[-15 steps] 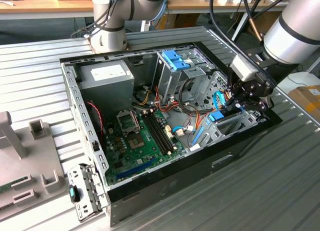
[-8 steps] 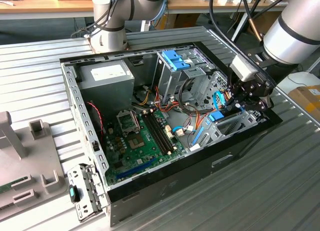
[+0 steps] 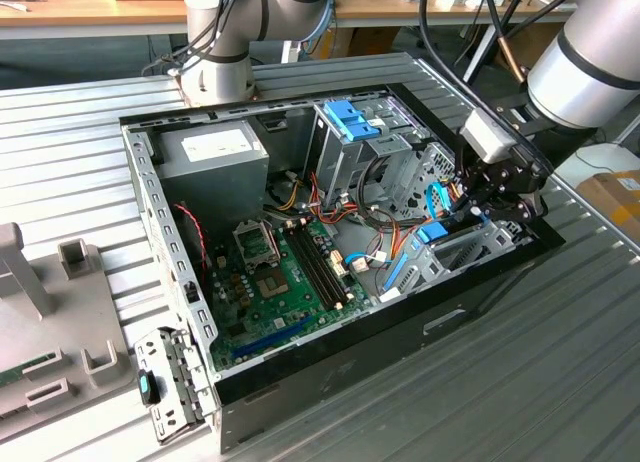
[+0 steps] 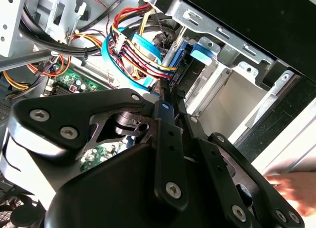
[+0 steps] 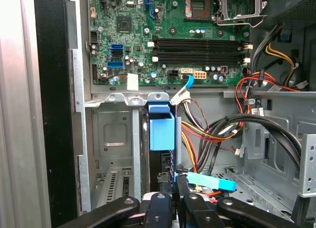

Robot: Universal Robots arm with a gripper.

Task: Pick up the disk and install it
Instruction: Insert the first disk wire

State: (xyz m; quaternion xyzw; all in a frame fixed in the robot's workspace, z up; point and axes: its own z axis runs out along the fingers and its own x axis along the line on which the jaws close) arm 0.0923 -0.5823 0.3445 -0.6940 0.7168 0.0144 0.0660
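From the first wrist view, I see my pincer [image 5: 169, 186] closed on the thin edge of the disk [image 5: 162, 161], which stands on its edge between the black fingers [image 5: 159, 208]. The disk is dark, with a bright blue tab [image 5: 161, 124] at its far end, and a light-blue cable loops just beside the fingers. It sits inside the silver drive bay [image 5: 113, 139] at the corner of the open computer case [image 5: 54, 114].

In the second wrist view the black linkage of the pincer [image 4: 167, 97] covers much of the frame, and the blue rail of the disk [image 4: 178, 57] goes down into the same bay, near a bundle of red, yellow and blue cables [image 4: 136, 53]. A blurred hand [image 4: 291, 186] of a person is at the edge of that view.

Beyond the bay lies the green motherboard [image 5: 148, 20] with its dark memory slots [image 5: 200, 48].

In the exterior view, the pincer [image 3: 500, 197] hangs over the case corner on the exterior view's right, the disk [image 3: 432, 234] under it. The case [image 3: 400, 332] lies open on the grey ribbed worktop [image 3: 560, 382]. Farther back stands the tall silver cage with a blue clip [image 3: 352, 120], and behind it a second robot arm base [image 3: 220, 52].
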